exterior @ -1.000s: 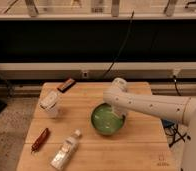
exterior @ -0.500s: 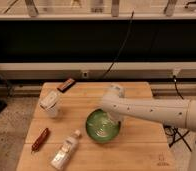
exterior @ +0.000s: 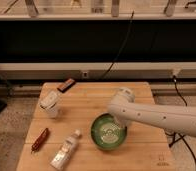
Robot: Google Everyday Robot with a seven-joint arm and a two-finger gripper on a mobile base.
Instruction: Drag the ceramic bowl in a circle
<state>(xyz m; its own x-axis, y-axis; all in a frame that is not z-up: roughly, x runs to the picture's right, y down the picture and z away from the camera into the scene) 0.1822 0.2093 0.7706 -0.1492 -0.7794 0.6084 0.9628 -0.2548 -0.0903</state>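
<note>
Where jaws close, ceramic bowl's rim sits between.

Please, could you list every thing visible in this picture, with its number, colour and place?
ceramic bowl: one, green, front middle of the table.
cup: one, white, left side of the table.
bottle: one, clear with a pale cap, lying front left.
red-brown object: one, near the left front edge.
dark flat object: one, far left edge.
table: one, light wood.
cable: one, black, behind the table.
arm: one, white, coming from the right.
hand: one, at the bowl's far right rim.
</note>
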